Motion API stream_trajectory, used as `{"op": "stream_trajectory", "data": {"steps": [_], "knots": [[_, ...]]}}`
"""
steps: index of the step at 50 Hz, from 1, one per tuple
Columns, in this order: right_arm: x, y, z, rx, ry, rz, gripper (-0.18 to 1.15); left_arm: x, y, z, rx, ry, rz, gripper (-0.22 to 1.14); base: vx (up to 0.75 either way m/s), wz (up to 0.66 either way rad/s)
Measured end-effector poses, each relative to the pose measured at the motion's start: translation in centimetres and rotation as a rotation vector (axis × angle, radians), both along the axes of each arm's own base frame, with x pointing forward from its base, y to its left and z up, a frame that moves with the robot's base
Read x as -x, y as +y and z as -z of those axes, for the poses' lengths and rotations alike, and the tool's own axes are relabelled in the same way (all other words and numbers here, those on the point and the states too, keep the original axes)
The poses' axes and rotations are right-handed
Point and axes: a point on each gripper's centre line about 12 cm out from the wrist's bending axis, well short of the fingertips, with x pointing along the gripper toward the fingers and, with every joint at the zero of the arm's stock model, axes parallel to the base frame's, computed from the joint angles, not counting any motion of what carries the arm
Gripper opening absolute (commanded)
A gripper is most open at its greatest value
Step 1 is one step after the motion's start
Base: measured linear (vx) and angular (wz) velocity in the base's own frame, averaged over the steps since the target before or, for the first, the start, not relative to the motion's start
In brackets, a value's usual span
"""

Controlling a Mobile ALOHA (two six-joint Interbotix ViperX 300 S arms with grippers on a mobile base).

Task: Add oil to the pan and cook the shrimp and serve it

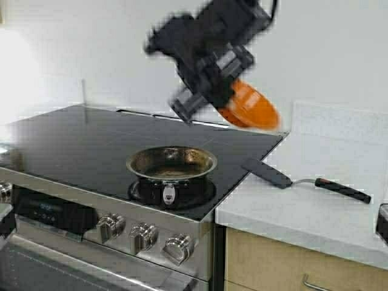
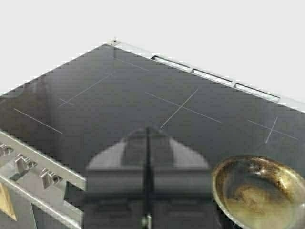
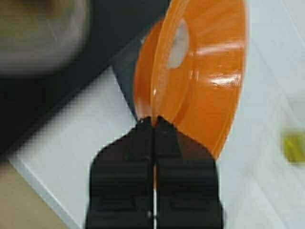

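- High view: the right gripper (image 1: 227,106) hangs in the air above and behind the pan (image 1: 171,162), its fingers clamped on the rim of an orange bowl (image 1: 250,108) tipped steeply on edge.
- Risk, as a judgement: the thin rim grip could let the bowl twist or slip, dropping it onto the glass cooktop (image 1: 79,142) or knocking the pan off its burner.
- Any shrimp left in the bowl could spill onto the bench (image 1: 315,209); none can be made out in the pan.
- The left gripper (image 2: 147,157) hovers low beside the pan, fingers together and empty.
- A spatula (image 1: 303,180) lies on the bench, near the stove edge.
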Motion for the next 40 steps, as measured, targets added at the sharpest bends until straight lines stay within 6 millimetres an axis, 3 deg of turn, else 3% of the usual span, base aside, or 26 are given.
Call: {"op": "stream_trajectory", "data": {"steps": [11,20,28,40], "knots": [[-1.6,4.7,-2.6,-0.212,0.028,-0.109,0.06,0.1,0.0,-0.1,0.0,-0.008,0.0,0.03,0.0,0.0],[-3.9,7.0,-2.0,-0.365,0.097,-0.176,0.06,0.1,0.0,-0.2,0.0,-0.011,0.0,0.03,0.0,0.0],[-6.7,7.1,-1.0,-0.547,0.195,-0.206,0.06,0.2,0.0,-0.3,0.0,-0.015,0.002,0.03,0.0,0.0],[-10.9,3.8,-0.5,-0.8,0.305,-0.218,0.06,0.2,0.0,-0.3,0.0,-0.015,0.0,0.03,0.0,0.0]]}}
